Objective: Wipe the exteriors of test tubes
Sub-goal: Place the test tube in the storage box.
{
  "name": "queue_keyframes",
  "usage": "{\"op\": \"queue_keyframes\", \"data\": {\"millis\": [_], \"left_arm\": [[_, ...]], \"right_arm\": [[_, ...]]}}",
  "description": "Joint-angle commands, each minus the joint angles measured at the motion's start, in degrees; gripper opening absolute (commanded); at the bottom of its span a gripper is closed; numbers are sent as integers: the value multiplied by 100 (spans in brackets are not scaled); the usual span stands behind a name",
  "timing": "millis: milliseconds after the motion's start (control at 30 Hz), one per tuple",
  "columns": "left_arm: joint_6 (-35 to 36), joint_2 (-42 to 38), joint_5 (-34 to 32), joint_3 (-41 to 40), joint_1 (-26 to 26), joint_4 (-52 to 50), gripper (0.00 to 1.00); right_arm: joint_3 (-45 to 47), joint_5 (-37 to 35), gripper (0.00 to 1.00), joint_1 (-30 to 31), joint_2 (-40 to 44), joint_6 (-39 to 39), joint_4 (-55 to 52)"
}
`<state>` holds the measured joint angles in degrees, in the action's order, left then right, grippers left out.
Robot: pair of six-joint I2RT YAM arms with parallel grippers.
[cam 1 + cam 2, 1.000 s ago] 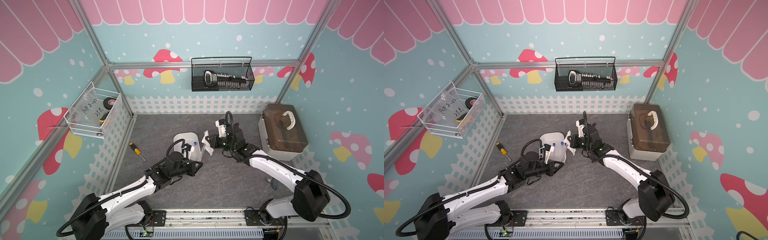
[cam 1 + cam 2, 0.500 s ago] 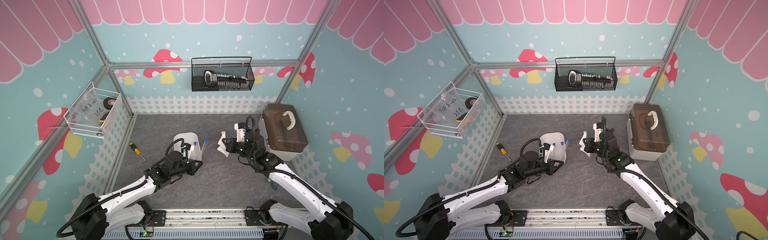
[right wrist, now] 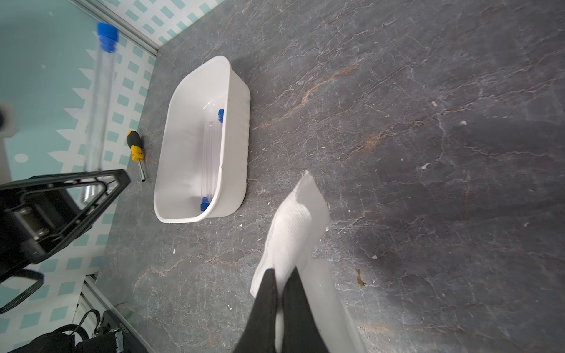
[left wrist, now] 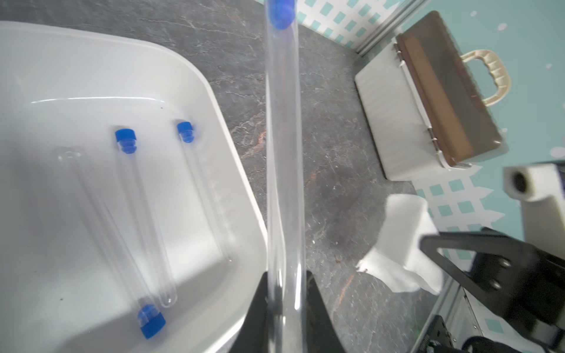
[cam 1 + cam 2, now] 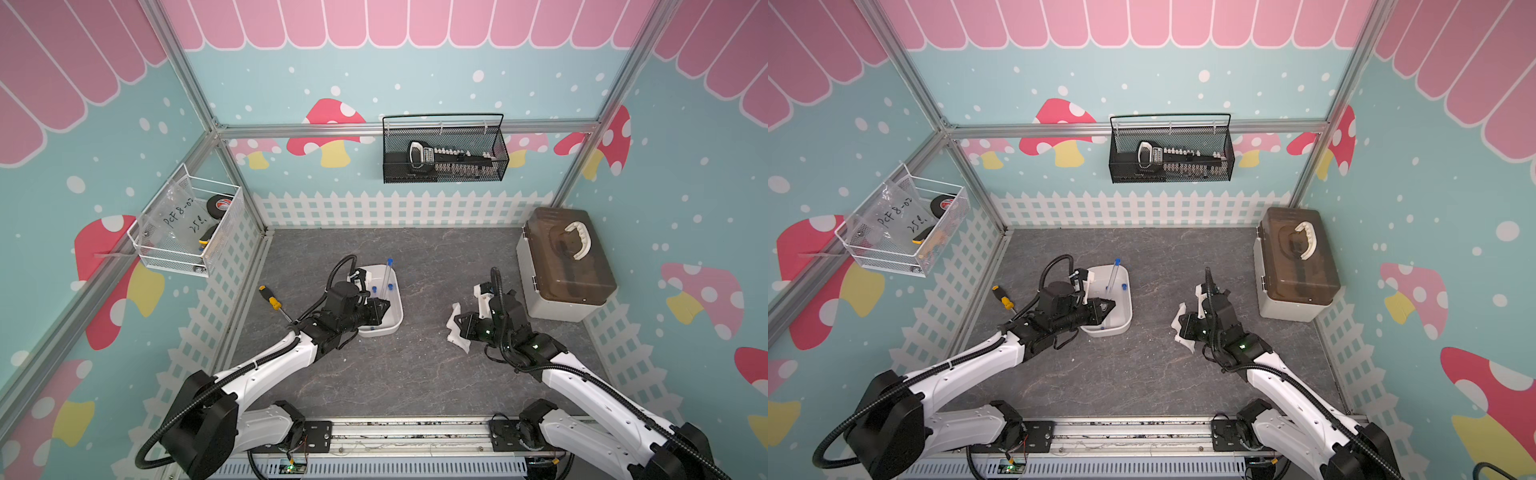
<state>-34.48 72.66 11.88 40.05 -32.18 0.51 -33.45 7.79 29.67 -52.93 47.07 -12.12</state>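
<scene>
Test tube [image 4: 282, 152] pinched by left claw [image 4: 286, 279] over white tray [image 4: 122, 70]; three tubes [image 4: 145, 214] lying inside. Wipe [image 3: 293, 226] pinched by right claw [image 3: 281, 275], drawn away from the tube since a second ago.

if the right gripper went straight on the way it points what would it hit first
Probably the grey tabletop beside the white tray: the right gripper, shut on the white cloth, aims down past the tray's wall. Depth is unclear, so it might clip that wall.
</scene>
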Motion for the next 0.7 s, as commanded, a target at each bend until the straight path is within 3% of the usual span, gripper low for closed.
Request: {"op": "queue_keyframes", "data": {"millis": [0, 533, 667], "left_arm": [[-44, 363, -175, 183, 87, 3, 10], [-751, 1939, -300, 655, 287, 541, 12], [-949, 2049, -374, 703, 275, 550, 17]], "right_arm": [[82, -105, 7, -14, 194, 162, -17], [71, -208, 7, -14, 489, 83, -321], [55, -233, 7, -14, 559, 75, -379]]}}
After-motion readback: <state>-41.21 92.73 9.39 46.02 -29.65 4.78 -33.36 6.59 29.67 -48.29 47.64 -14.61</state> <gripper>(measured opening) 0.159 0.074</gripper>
